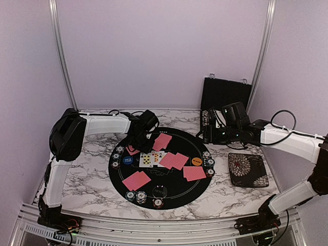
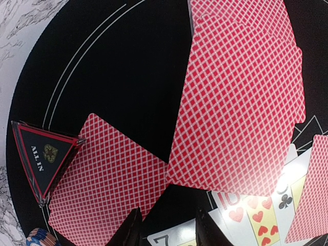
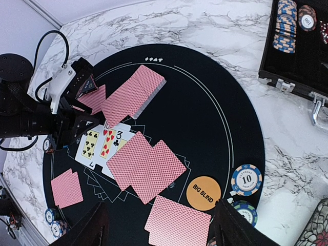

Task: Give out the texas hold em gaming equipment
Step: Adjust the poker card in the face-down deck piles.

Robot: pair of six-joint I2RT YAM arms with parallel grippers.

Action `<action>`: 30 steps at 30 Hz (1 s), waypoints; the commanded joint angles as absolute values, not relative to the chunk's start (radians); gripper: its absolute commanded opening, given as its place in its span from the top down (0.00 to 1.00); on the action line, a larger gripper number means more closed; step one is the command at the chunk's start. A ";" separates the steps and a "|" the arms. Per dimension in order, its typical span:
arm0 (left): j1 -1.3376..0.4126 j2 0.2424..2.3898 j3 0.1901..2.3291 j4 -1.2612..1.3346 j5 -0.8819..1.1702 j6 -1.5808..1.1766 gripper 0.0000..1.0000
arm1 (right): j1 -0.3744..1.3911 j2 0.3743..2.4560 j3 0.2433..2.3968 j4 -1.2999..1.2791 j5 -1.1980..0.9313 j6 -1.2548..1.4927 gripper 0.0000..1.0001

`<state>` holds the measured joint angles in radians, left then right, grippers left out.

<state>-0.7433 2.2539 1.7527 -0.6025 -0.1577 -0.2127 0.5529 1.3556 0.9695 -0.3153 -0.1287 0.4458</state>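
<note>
Left pincer (image 2: 166, 228) partly open, empty, above face-up white cards (image 1: 150, 159); nearer than released right pincer (image 3: 159, 225); red-backed deck (image 2: 241, 97) just beyond.

Left jaws partly open, right jaws apart.

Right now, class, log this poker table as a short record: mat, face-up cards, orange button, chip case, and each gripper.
mat: round black mat on marble table
face-up cards: three, mid-mat, partly overlapped by red-backed cards
orange button: BIG BLIND, right edge of mat
chip case: open, off the mat, chips inside
left gripper: partly open, low over the face-up cards
right gripper: open, holding nothing
</note>
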 commanded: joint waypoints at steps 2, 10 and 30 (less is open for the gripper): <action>-0.745 2.262 1.799 -0.590 -0.146 -0.204 0.63 | 0.566 1.345 0.963 -0.299 -0.129 0.456 0.32; -0.745 2.290 1.827 -0.597 -0.137 -0.202 0.63 | 0.566 1.350 0.963 -0.299 -0.129 0.456 0.32; -0.745 2.271 1.789 -0.597 -0.159 -0.204 0.64 | 0.568 1.351 0.960 -0.298 -0.133 0.459 0.32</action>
